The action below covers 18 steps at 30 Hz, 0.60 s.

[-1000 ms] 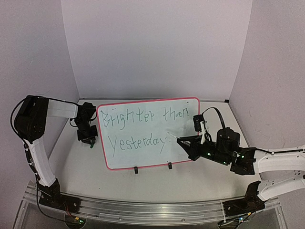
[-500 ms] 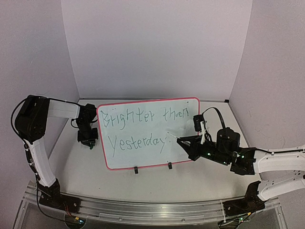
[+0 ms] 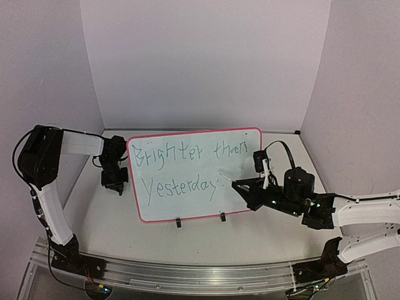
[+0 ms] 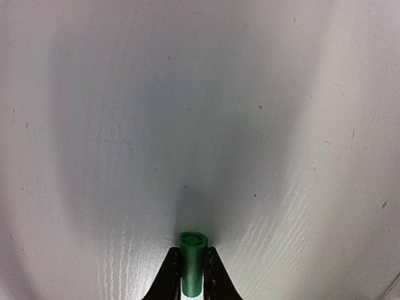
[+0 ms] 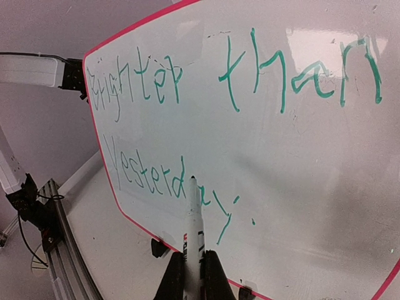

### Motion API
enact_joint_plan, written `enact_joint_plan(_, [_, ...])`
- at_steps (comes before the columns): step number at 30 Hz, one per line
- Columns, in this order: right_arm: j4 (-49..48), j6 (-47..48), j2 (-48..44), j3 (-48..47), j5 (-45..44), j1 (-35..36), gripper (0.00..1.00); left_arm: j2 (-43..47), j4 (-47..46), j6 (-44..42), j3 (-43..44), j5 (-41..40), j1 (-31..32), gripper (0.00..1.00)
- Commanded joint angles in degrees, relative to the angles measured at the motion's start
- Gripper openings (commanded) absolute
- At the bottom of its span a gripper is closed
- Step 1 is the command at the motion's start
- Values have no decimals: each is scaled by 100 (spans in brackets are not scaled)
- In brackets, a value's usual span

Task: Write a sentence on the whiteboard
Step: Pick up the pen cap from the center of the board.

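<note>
The whiteboard with a red-pink frame stands tilted at the table's middle. The sentence in green reads "Brighter than" over "Yesterday". My right gripper is shut on a white marker whose tip points at the board near the end of "Yesterday". I cannot tell if the tip touches. The right wrist view shows the gripper, the marker, the board and the sentence. My left gripper is beside the board's left edge. In the left wrist view this gripper is shut on a green marker cap.
Two black clips sit on the board's near edge. Both clips also show in the right wrist view. Pale walls close in the back and both sides. The left wrist view shows bare grey tabletop around the gripper and cap. A metal rail runs along the near edge.
The left gripper has shifted very slightly beside the board's left edge. The right arm, the marker and the writing look the same.
</note>
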State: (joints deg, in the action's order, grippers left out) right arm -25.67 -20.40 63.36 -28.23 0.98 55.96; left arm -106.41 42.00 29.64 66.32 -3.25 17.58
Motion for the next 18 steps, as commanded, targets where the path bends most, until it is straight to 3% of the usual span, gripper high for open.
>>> enact_joint_plan(1, [-160,17,70,-83,71,35,0,602,-72,175,-191,-60,18,0])
enact_joint_plan(11, [-203,8,65,-168,229,95,0,1472,-271,472,-509,227,17,0])
enact_joint_plan(18, [-467,501,204,-504,-567,827,0,3149,-698,988,-730,245,17,0])
